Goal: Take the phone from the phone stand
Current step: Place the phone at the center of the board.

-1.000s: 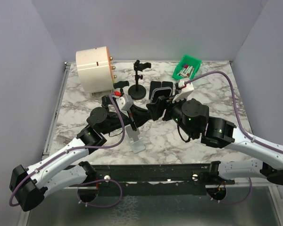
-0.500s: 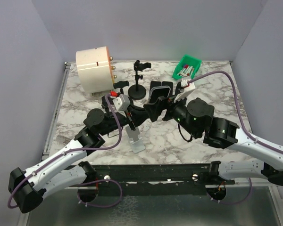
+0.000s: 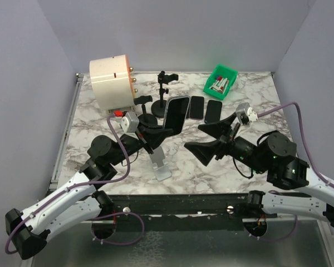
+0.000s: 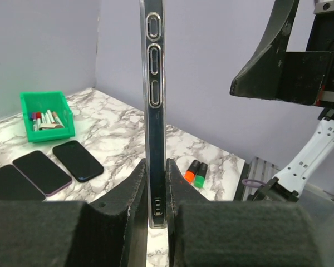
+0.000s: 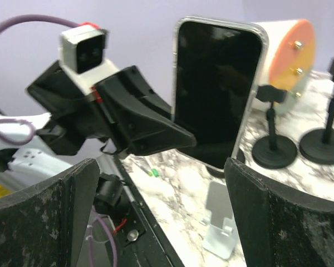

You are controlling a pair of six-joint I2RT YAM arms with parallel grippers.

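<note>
- The phone [image 3: 176, 113] stands upright at the centre of the top view, pinched edge-on between the narrow jaws of the left gripper [image 4: 156, 194].
- It appears lifted clear of the phone stand [image 3: 160, 162], which is just below it.
- The right gripper [image 3: 205, 139], right of centre, gapes wide and is empty.
- The removal looks done; at most, setting the phone down remains.

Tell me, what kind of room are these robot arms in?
Probably a robot practice booth in a lab, not a home. Plain purple walls box in a marble-patterned table, and it holds odd test things: spare phones, a green bin of markers, a phone stand.
</note>
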